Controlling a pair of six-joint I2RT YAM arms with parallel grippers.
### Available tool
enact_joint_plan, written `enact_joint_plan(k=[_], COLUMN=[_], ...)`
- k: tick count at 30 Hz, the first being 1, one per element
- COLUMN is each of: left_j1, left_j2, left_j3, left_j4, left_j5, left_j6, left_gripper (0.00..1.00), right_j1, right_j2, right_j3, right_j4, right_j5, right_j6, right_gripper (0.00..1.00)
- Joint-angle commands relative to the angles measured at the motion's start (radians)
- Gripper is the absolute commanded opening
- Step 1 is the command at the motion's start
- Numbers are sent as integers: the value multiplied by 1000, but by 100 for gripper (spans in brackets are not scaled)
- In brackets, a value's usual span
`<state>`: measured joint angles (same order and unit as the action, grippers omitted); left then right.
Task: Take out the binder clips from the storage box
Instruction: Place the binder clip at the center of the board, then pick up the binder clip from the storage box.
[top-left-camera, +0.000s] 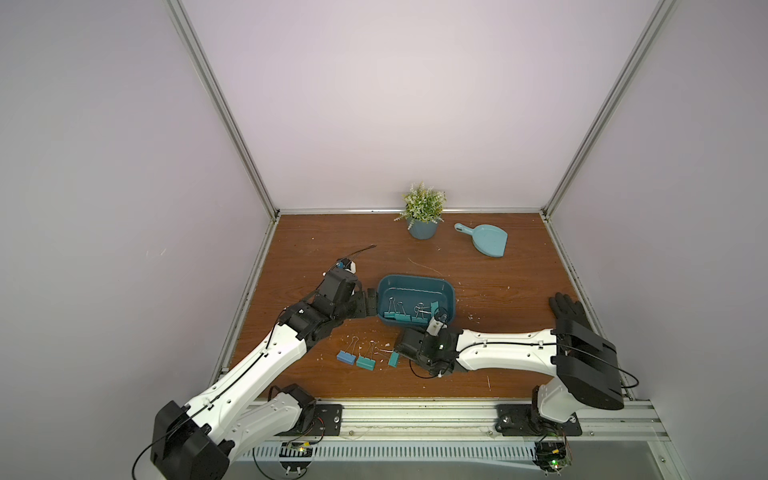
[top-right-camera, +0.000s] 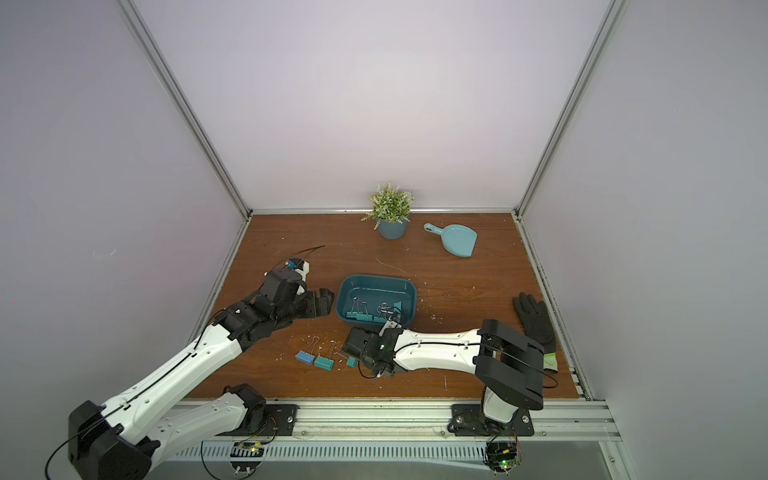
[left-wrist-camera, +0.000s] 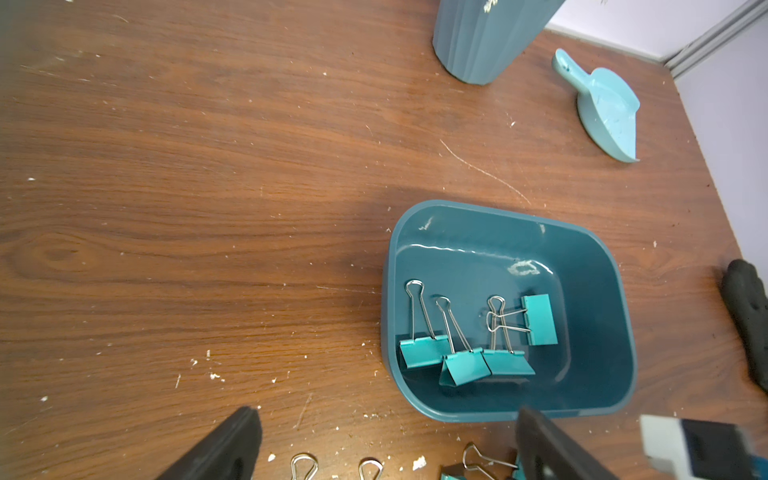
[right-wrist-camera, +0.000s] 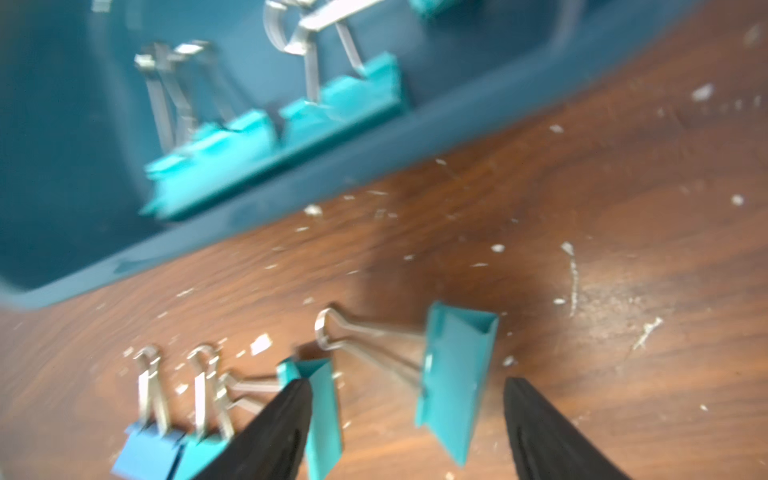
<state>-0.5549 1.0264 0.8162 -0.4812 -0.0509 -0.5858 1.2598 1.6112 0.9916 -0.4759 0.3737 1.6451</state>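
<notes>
The dark teal storage box (top-left-camera: 415, 277) sits mid-table, and several teal binder clips (left-wrist-camera: 463, 365) lie inside along its near wall. Several more clips lie on the wood in front of it: a blue one (top-left-camera: 345, 357), a teal one (top-left-camera: 365, 363) and another teal one (top-left-camera: 394, 359). My right gripper (right-wrist-camera: 409, 415) is open just in front of the box. A teal clip (right-wrist-camera: 457, 382) lies between its fingers (right-wrist-camera: 282, 432), touching neither. My left gripper (top-left-camera: 368, 305) is open and empty beside the box's left wall (left-wrist-camera: 388, 291).
A potted plant (top-left-camera: 423, 228) and a light blue dustpan (top-left-camera: 486, 240) stand at the back. A black glove (top-left-camera: 567, 309) lies by the right edge. White crumbs dot the wooden table (top-left-camera: 316, 257). Walls enclose three sides.
</notes>
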Motion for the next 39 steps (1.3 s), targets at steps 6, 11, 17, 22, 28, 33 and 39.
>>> enact_joint_plan(k=[6,11,17,22,28,33,39], left_j1=[11,10,10,13,14,14,14], left_j2=[121,239,337,367,391,416,434], left_j3=[51,88,139,175,167,144,140], left_j4=[101,140,134,84,54,54,53], left_j5=[131,161,114,29,6,35,46], left_j6=[36,6,-1,15,43,49,48], left_gripper=[97,93,96,96,95,94,97], right_j1=[-105,-262,-416,-452,-474,-491,-496], right_j2=[-241,-344,-281,-128,27,126,196], right_j3=[-11,-57,2,105,195,255,286], right_j4=[-117,-82,-64,-73,-107,-164,-188], right_j5=[113,57,-56,-107,-150,-149,-157], right_j6=[-211,-395,-607,-709,-757,-800,-819], right_gripper=[98,98,84,68,61,61,59])
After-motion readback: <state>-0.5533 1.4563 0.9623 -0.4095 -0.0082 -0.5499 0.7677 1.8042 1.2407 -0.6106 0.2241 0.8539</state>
